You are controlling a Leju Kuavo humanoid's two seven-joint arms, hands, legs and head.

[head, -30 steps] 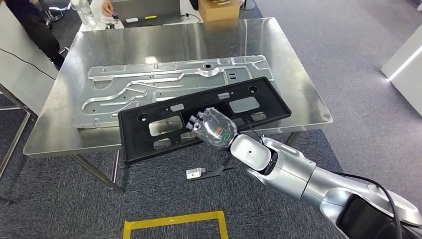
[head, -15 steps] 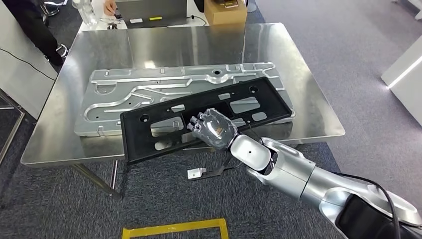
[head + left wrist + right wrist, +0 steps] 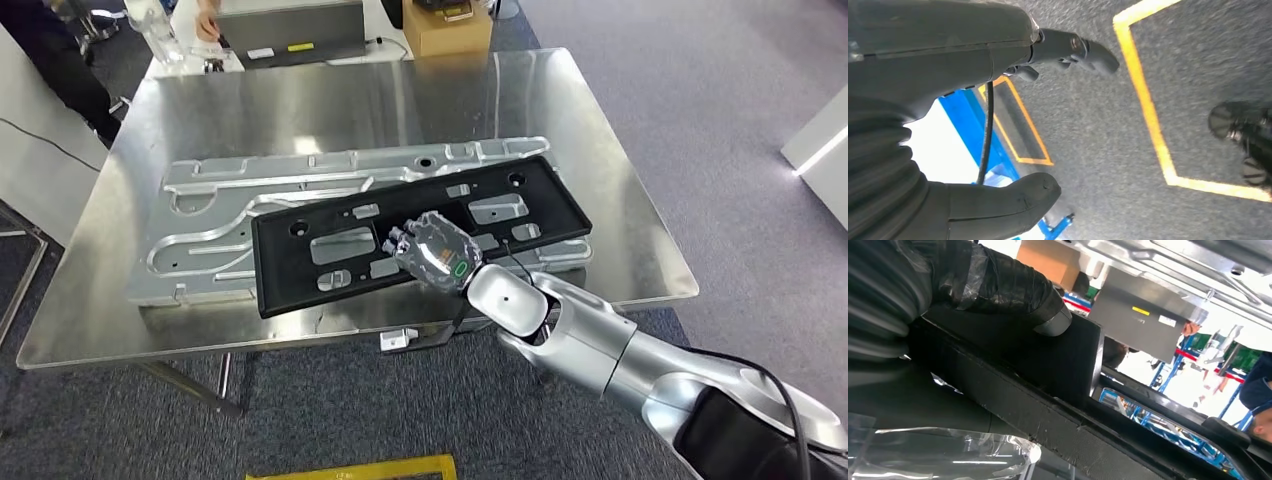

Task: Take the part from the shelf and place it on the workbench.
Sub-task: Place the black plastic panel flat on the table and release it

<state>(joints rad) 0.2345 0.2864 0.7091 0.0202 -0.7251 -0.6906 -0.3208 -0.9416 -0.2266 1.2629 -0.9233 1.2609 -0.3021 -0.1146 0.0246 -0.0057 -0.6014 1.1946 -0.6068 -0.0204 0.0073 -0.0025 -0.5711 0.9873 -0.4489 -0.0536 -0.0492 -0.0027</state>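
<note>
The part is a long black plastic frame (image 3: 300,262) with several cut-outs. It is held tilted over the near half of the shiny steel workbench (image 3: 560,110), above a pressed silver metal panel (image 3: 210,215). My right hand (image 3: 432,250) grips the frame's near edge, with its fingers over the top face. In the right wrist view the thumb (image 3: 1013,287) presses on the black frame (image 3: 1063,365). My left hand (image 3: 948,120) hangs over the grey carpet with its fingers apart and nothing in it.
A cardboard box (image 3: 448,30) and a grey laptop (image 3: 290,28) stand beyond the bench's far edge, where a person's hand (image 3: 207,22) reaches in. Yellow floor tape (image 3: 350,467) lies below the bench. A small camera on a bracket sticks out from my right wrist.
The camera has moved closer to the bench. My right hand has carried the black frame farther over the bench, so it no longer overhangs the near edge.
</note>
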